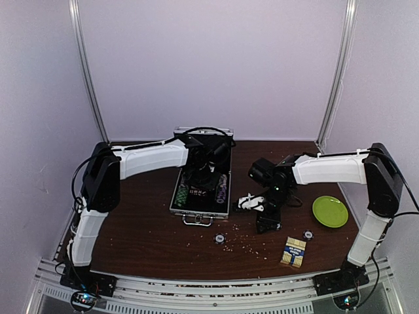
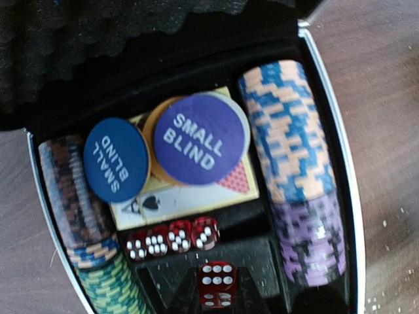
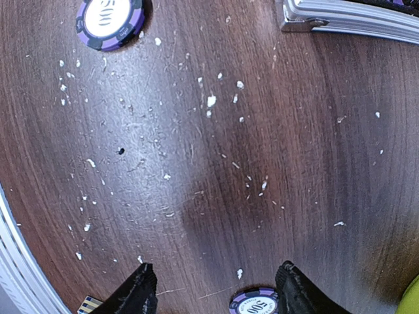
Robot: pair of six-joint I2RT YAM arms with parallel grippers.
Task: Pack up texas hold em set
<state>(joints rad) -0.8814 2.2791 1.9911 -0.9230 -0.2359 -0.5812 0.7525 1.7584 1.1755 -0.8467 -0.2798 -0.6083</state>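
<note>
1. The silver case lies open at the middle of the counter, lid raised at the back. Inside the black lining, striped chip stacks run down both sides, and two "SMALL BLIND" buttons rest on a playing card in the middle bay.
2. The yellow-blue card box is still outside, near the counter's front right and well apart from the case.
3. The right tool hangs released over the counter, jaws apart around a loose chip without touching it. A second chip lies farther off, near the case's corner.
4. Four tiny red dice sit in a row in the case. The left tool is over them, clenched on a fifth die.
5. Judged step: gathering strays. The left tool likely needs to release the die beside the row. The right must drop lower and pinch the flat chip by its rim, where it could slip.
</note>
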